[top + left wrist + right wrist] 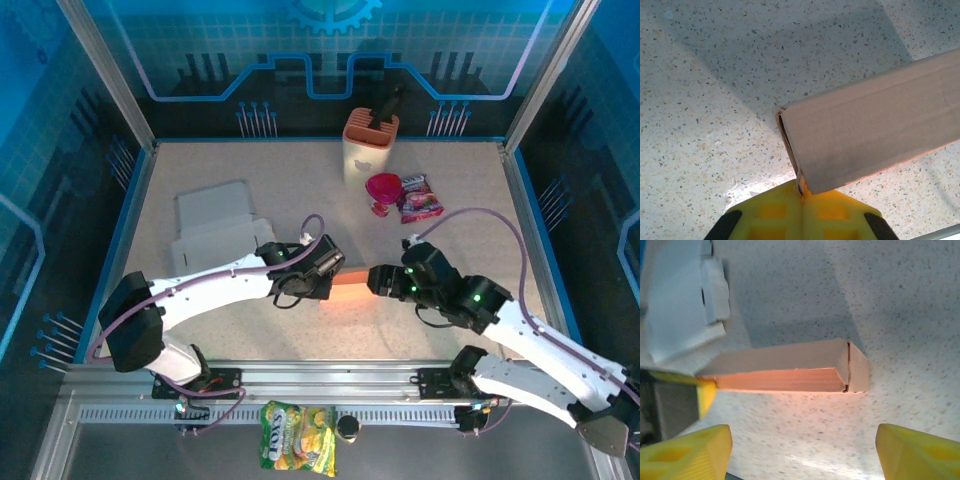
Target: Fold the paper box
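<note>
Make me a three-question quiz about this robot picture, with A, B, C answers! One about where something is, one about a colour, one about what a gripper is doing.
1. Where does the flat white paper box lie?
A. On the table beyond the left arm.
B. Inside a cup.
C. On the floor.
2. What colour are the right gripper fingers?
A. Red.
B. Black.
C. Yellow.
3. What is the left gripper doing?
A. Standing wide open.
B. Pinching the brown box end.
C. Holding a cup.
Answers: 1 A, it lies flat on the table past the arm; 2 C, both fingers show yellow; 3 B, its fingers meet on the box's edge.
</note>
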Available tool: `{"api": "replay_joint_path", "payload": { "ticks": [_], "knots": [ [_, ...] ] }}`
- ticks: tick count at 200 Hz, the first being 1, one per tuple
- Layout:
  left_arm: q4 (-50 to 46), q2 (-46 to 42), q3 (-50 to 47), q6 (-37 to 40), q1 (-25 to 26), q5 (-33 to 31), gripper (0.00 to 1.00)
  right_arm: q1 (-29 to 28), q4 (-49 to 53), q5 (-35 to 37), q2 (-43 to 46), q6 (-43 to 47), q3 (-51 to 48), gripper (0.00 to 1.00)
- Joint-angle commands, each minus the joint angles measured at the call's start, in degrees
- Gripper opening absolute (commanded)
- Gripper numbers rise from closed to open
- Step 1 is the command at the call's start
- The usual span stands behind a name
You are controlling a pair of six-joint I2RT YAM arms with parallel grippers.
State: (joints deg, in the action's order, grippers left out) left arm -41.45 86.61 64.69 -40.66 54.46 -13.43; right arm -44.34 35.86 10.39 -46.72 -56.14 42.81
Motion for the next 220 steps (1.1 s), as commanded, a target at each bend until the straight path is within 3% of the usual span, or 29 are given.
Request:
{"api": "replay_joint_path", "payload": {
  "ticks": [1, 31, 99, 146, 194, 220],
  "knots": [
    [-0.56, -0.83, -1.21, -1.78, 0.48, -1.75, 0.00, 3.63, -10.46, -8.83, 4.16, -18.41, -6.73, 0.79],
    [-0.13, -1.35, -1.93, -2.14, 0.65, -1.90, 0.00, 7.89, -21.81, -14.50, 6.21, -32.54, -13.86, 0.81],
    [0.34, -1.17, -2.00, -2.14, 1.00, -1.94, 0.00, 12.02, -31.17, -19.25, 3.41, -43.47, -20.84, 0.81],
    [0.31, -1.04, -2.03, -2.09, 1.13, -1.95, 0.00, 15.59, -36.90, -22.98, 0.06, -43.82, -23.73, 0.75],
    [0.29, -1.28, -1.86, -2.27, 1.27, -1.60, 0.00, 16.16, -35.02, -22.08, 1.02, -41.82, -25.72, 0.60],
    [-0.18, -2.25, -1.67, -2.56, 1.70, -1.51, 0.14, 16.65, -35.00, -22.08, 0.53, -40.96, -27.44, 0.55]
  ]
}}
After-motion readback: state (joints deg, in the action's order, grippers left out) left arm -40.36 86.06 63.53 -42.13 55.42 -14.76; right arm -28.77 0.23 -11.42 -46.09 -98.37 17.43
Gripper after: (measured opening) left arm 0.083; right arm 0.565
